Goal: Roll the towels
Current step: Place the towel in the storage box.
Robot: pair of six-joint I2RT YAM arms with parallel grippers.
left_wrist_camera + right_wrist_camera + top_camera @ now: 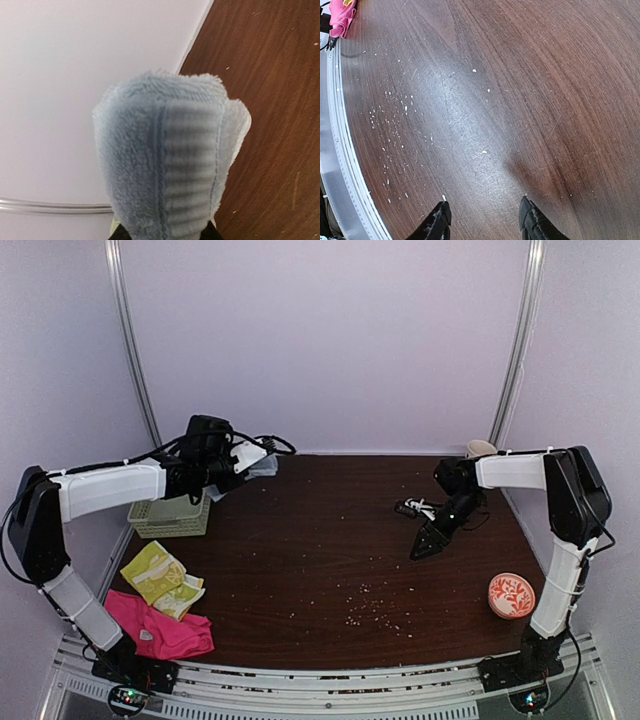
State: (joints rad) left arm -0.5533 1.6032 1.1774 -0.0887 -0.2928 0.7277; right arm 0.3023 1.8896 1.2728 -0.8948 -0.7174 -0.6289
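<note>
My left gripper (250,462) is shut on a rolled pale blue towel (167,160), held in the air near the back left, just right of the pale green basket (172,516); the towel shows small in the top view (262,464). A yellow-green patterned towel (160,576) and a hot-pink towel (160,628) lie flat at the front left; the pink one also shows in the right wrist view (341,15). My right gripper (428,542) is open and empty, low over bare table at the right (482,217). The cream-white towel is out of view.
A red patterned bowl (511,595) sits at the front right. A pale cup (480,449) stands at the back right corner. White crumbs (368,608) dot the dark wooden table (320,540). A metal rail (335,165) runs along the near edge.
</note>
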